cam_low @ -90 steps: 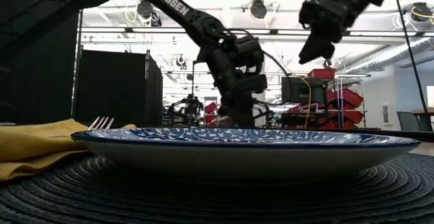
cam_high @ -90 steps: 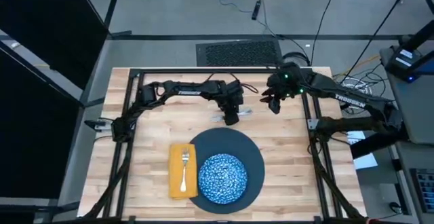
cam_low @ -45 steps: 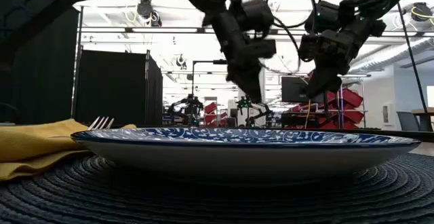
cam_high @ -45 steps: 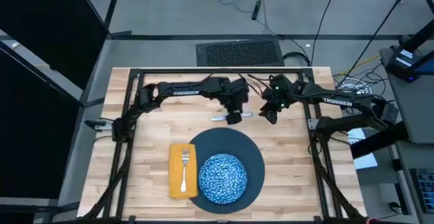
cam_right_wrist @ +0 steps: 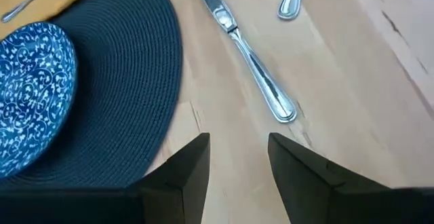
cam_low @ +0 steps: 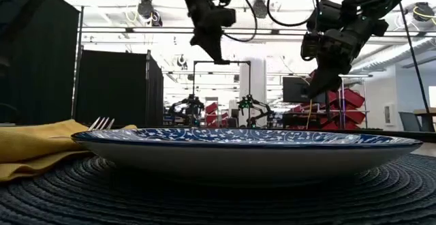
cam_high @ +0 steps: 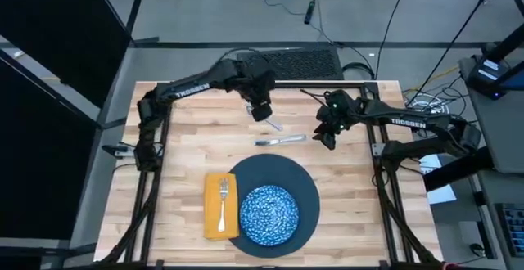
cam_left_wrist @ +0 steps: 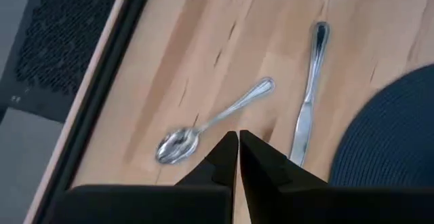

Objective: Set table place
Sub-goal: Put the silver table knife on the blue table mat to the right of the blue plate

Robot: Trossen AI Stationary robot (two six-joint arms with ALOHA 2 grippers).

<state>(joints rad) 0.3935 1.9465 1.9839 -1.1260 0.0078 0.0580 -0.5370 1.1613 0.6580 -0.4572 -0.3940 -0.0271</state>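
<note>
The table (cam_high: 184,151), light planks in a thin black frame, fills the middle of the high view. At lower centre of that frame lies a dark round woven mat (cam_high: 304,188) carrying the blue-and-white patterned bowl (cam_high: 268,214); the mustard-yellow napkin (cam_high: 210,213) lies just beside the mat's left edge with the fork (cam_high: 223,202) resting on it. The knife (cam_high: 279,140) lies flat on bare wood just above the mat, apart from it, and the spoon (cam_high: 275,125) lies just above the knife, close to it but not touching. The left gripper (cam_high: 260,111) sits above centre of the high view, raised over the wood near the spoon; its wrist view shows the two dark fingers (cam_left_wrist: 226,157) closed together with nothing between them, the spoon (cam_left_wrist: 211,121) and knife (cam_left_wrist: 308,94) lying on the table beyond. The right gripper (cam_high: 327,136) is right of centre, near the knife's handle end; its wrist view shows the fingers (cam_right_wrist: 188,163) spread apart and empty above the wood, the knife (cam_right_wrist: 247,60) beyond them. White lettering reading "TROSSEN" is legible on the left arm (cam_high: 184,91) and on the right arm (cam_high: 409,123). The low view shows both grippers held well above the bowl rim (cam_low: 245,138).
</note>
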